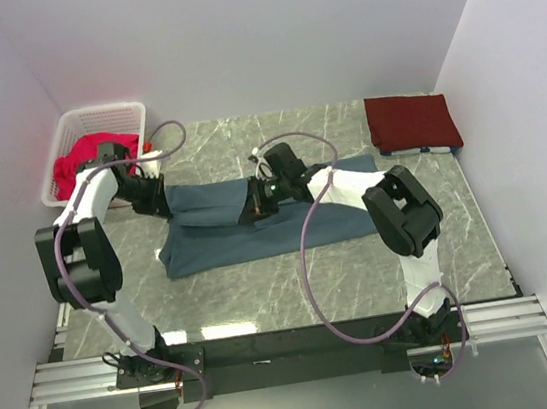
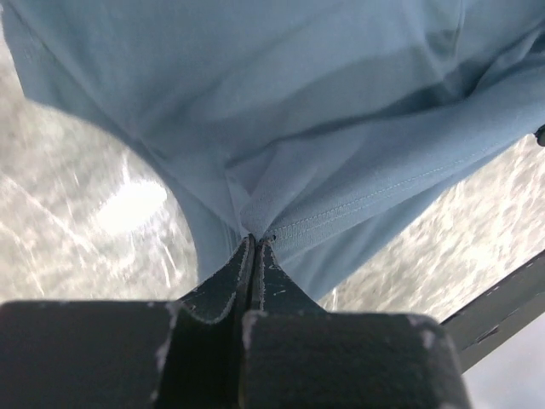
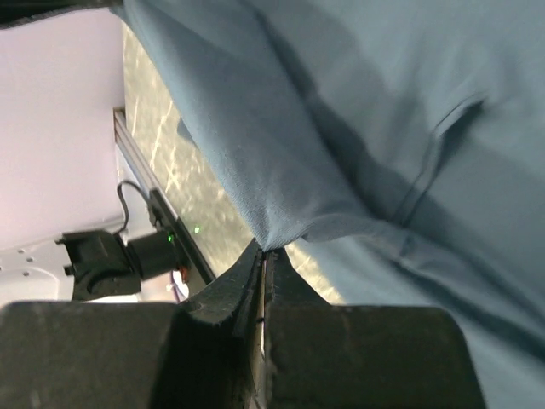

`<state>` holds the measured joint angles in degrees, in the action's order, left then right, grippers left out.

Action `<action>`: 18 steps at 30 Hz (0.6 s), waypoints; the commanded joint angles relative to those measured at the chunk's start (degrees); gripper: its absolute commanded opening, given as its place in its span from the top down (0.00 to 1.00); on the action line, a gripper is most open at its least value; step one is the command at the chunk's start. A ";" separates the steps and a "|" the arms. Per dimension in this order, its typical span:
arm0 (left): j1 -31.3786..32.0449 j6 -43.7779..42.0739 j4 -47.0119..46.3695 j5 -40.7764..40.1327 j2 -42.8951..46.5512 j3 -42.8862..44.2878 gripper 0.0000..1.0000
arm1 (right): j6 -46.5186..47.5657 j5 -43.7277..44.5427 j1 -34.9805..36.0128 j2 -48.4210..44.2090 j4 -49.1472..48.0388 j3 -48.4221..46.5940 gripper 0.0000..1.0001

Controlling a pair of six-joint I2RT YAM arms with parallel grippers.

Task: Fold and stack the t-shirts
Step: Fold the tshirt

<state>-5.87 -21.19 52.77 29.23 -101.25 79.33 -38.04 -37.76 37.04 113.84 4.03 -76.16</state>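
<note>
Blue-grey t-shirt (image 1: 248,243) is laid long-axis left-right on desk (image 1: 363,273); far edge is pinched by left jaws at left end, right jaws mid-span.

Left gripper (image 1: 161,205) and right gripper (image 1: 257,207) touch blue-grey t-shirt (image 1: 247,236) (maroon t-shirt (image 1: 412,122) folded, far right).

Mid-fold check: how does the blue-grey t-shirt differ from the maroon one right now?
The blue-grey t-shirt lies stretched across the middle of the table, only partly folded; the maroon t-shirt is a compact folded square at the far right corner. The blue-grey one is pinched at its edges by the left gripper and the right gripper, both shut on its cloth; the maroon one is untouched. Both are plain cloth on the table.
</note>
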 commanded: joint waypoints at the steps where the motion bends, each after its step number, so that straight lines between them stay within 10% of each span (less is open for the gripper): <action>1: -0.02 2.55 1.72 2.76 -3.50 5.48 0.99 | 1.57 -0.83 -1.70 1.03 0.45 -3.38 1.00; 18: 1.56 11.69 -3.46 5.30 -14.58 16.82 0.95 | -0.54 -1.97 -5.66 7.53 -1.21 -7.95 1.00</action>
<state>-4.45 -12.51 52.10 33.15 -114.91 93.12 -37.36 -39.00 32.23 120.77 4.36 -81.80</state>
